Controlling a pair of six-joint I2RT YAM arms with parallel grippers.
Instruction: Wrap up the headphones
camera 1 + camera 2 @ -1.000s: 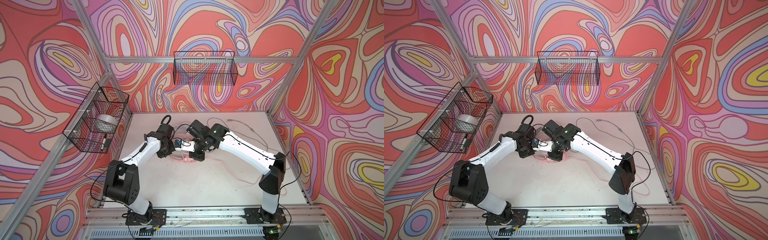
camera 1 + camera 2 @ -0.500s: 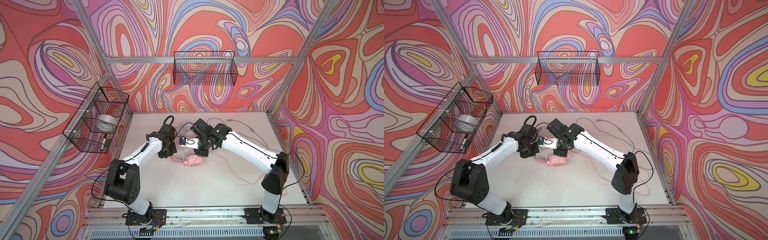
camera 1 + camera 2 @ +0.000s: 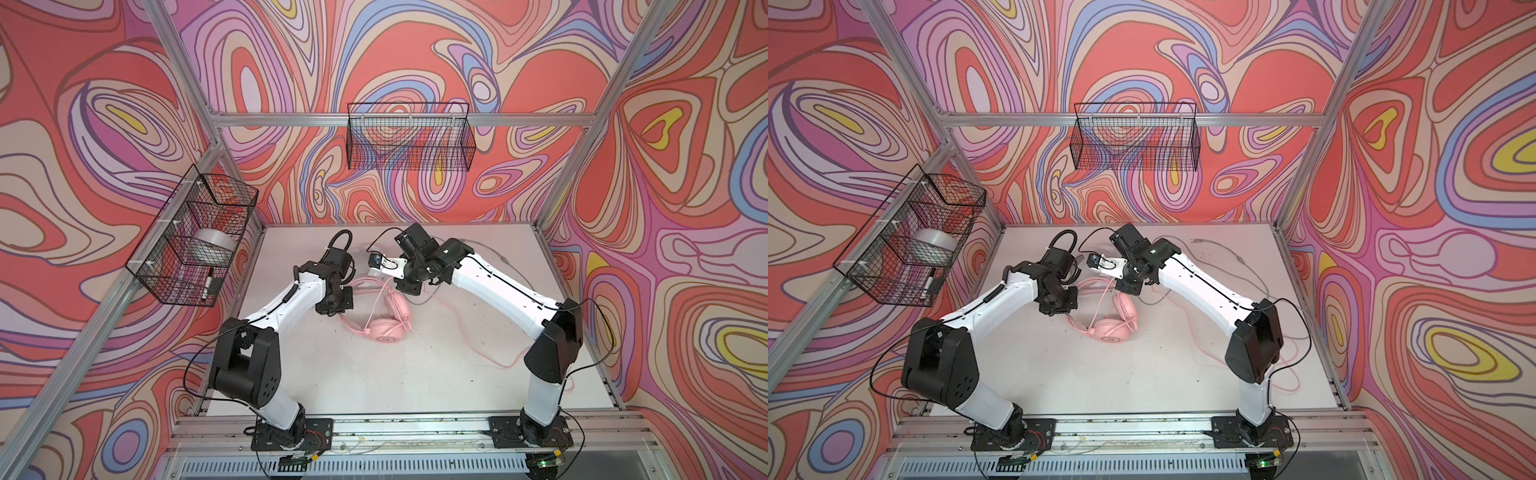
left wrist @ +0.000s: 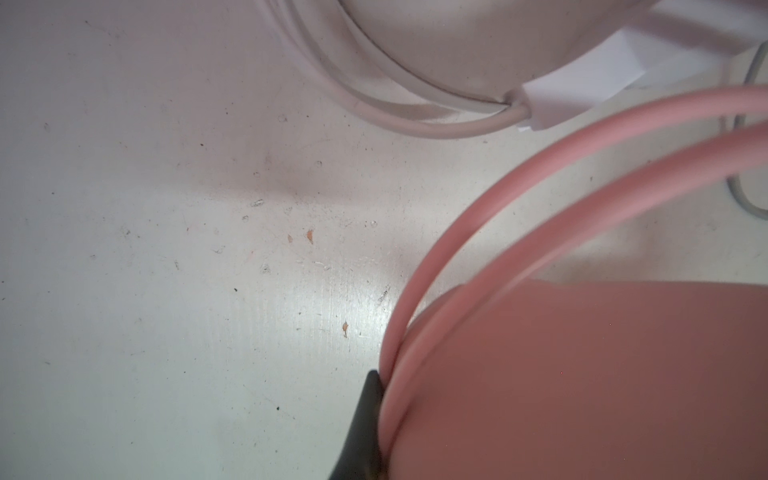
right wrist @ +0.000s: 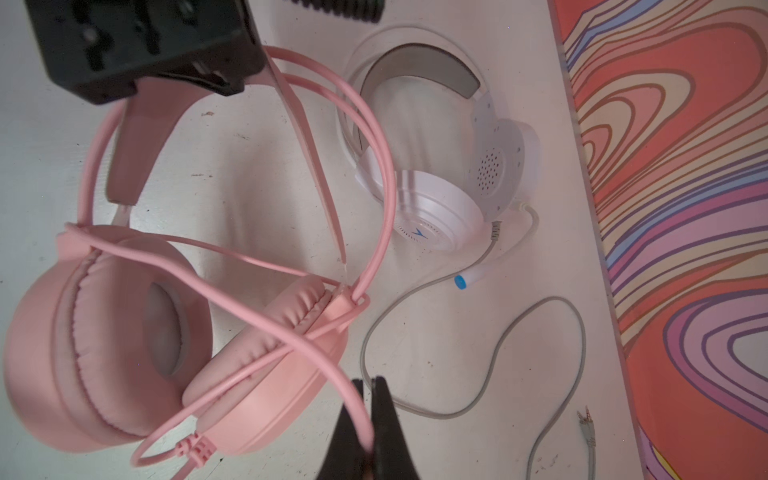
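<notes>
The pink headphones (image 3: 386,320) (image 3: 1113,320) lie mid-table, ear cups toward the front. My left gripper (image 3: 334,305) (image 5: 141,45) is shut on their padded headband (image 4: 582,374); one black finger (image 4: 365,415) presses against it. My right gripper (image 5: 370,386) (image 3: 409,286) is shut on the pink cable (image 5: 353,399), which loops around the ear cups (image 5: 124,332). The rest of that cable trails to the right (image 3: 469,336). The white headphones (image 5: 436,187) lie just behind the pink set with their grey-white cable (image 5: 478,374) loose on the table; both top views hide them under the arms.
A wire basket (image 3: 195,245) on the left wall holds a tape roll and a marker. Another wire basket (image 3: 409,141) hangs on the back wall. The grey cable's plug end (image 5: 588,419) lies near the patterned wall (image 5: 685,249). Aluminium posts frame the table.
My right gripper has drawn back from over the pink headphones, pulling the pink cable with it, so the ear cups now show. The left gripper has kept its hold on the headband.
</notes>
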